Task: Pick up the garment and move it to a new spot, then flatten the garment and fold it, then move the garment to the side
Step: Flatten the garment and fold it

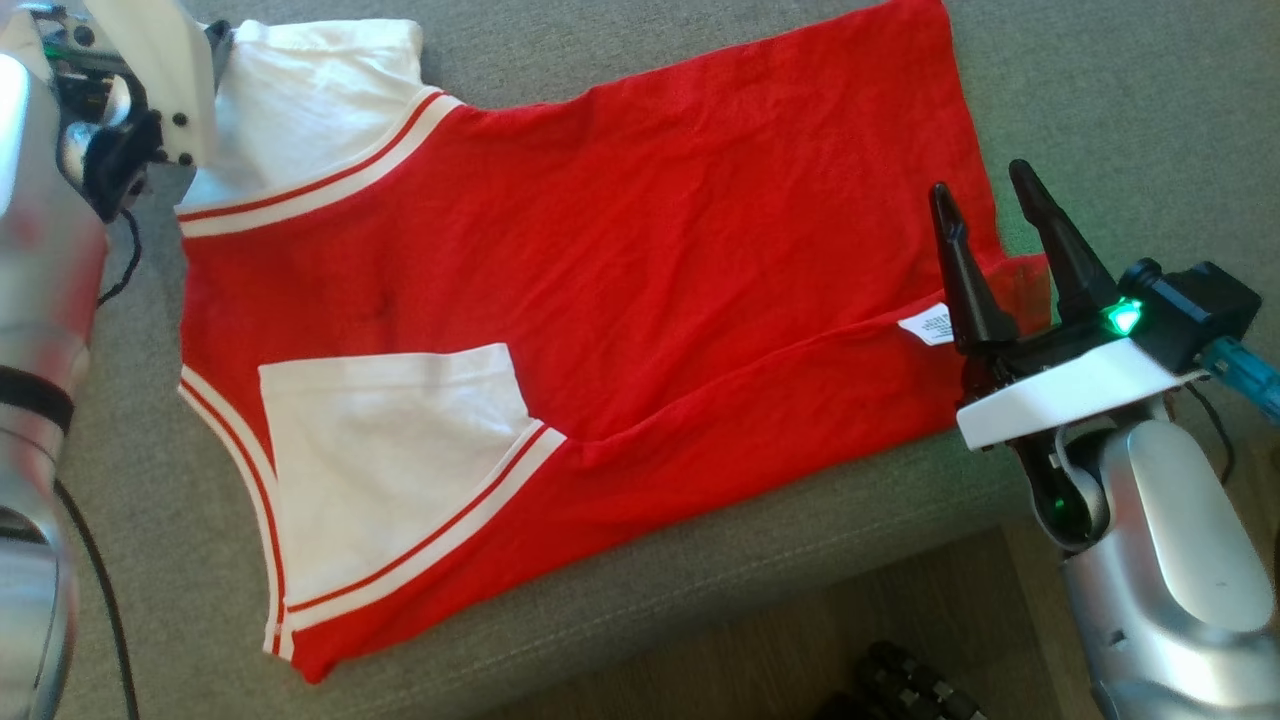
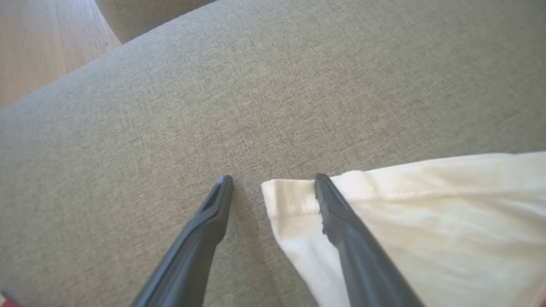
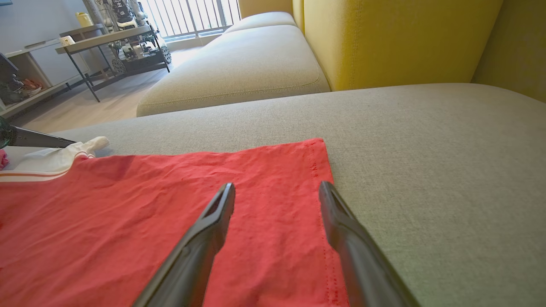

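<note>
Grey sofa cushion (image 1: 700,610) with a red and white shirt (image 1: 620,250) spread across its middle, and my two grippers empty at opposite ends of it.

The shirt lies mostly flat. Its near sleeve (image 1: 390,460) is folded in over the red body, and its far sleeve (image 1: 310,100) sticks out sideways. My left gripper (image 2: 274,179) is spread wide at that far sleeve's corner, with one finger over the white cloth and the other over bare cushion. My right gripper (image 1: 982,180) is also spread wide and sits over the hem (image 3: 318,170), beside a small white label (image 1: 930,325). A yellow backrest (image 3: 396,38) stands beyond. I judge that the far side is the next fold. I would slide one finger under each edge and take a deep bite. Both ends should then lift together, because thin cloth sags and slips from a shallow pinch.
</note>
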`<state>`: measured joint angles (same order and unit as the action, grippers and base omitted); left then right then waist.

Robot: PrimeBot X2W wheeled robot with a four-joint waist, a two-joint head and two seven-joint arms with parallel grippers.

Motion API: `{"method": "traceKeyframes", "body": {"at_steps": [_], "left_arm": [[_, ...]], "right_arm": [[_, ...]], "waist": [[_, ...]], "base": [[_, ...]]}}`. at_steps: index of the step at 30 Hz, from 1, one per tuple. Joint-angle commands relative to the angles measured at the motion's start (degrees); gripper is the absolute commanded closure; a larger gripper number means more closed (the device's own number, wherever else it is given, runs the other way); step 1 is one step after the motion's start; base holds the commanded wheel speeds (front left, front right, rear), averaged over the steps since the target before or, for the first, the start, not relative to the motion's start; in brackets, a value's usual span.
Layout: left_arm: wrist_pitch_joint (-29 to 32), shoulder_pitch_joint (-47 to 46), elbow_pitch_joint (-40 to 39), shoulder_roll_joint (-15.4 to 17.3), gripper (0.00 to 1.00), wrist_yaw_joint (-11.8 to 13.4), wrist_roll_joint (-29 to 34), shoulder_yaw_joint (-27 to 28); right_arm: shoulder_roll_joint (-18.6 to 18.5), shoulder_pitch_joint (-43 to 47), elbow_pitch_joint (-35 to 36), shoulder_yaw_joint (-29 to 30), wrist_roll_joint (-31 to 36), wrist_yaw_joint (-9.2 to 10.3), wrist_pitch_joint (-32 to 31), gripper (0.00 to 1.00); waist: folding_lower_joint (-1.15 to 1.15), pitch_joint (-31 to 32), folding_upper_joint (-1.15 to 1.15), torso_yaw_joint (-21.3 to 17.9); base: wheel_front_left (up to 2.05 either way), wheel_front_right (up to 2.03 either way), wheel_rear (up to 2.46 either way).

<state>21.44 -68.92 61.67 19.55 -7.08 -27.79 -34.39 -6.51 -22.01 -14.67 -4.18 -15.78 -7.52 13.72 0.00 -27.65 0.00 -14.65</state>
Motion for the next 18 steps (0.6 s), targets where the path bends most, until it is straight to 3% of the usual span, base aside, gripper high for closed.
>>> {"method": "traceKeyframes", "body": {"at_steps": [1,11,13,16,17,18], "left_arm": [[0.77,-1.98,-0.18,2.8,0.0,0.09,0.69,0.67],[2.27,-3.25,1.41,2.71,0.01,-0.21,0.19,-1.0],[2.52,-3.13,1.7,2.62,0.19,-0.23,-0.03,-1.2],[3.13,-3.1,1.96,2.35,0.69,-0.28,-0.69,-1.35],[3.22,-3.08,1.96,2.27,1.0,-0.29,-1.05,-1.3],[3.55,-2.94,2.03,2.17,1.0,-0.31,-1.39,-1.36]], "right_arm": [[0.23,-0.76,1.29,-0.85,-0.4,0.03,0.54,0.0],[0.43,-1.19,0.74,-0.52,-0.34,0.03,1.0,0.0],[0.54,-1.35,0.64,-0.64,-0.33,0.03,1.05,0.0],[0.63,-1.57,0.62,-0.73,-0.39,0.03,1.1,0.0],[0.61,-1.63,0.6,-0.71,-0.38,0.03,1.11,0.0],[0.58,-1.69,0.55,-0.69,-0.36,0.03,1.12,0.0]], "waist": [[0.0,-0.02,0.0,-0.03],[0.0,0.08,0.0,0.36],[0.0,0.06,0.0,0.38],[0.0,-0.06,0.0,0.43],[0.0,-0.08,0.0,0.46],[0.0,-0.07,0.0,0.48]], "base": [[0.0,0.0,0.0],[0.0,0.0,0.0],[0.0,0.0,0.0],[0.0,0.0,0.0],[0.0,0.0,0.0],[0.0,0.0,0.0]]}}
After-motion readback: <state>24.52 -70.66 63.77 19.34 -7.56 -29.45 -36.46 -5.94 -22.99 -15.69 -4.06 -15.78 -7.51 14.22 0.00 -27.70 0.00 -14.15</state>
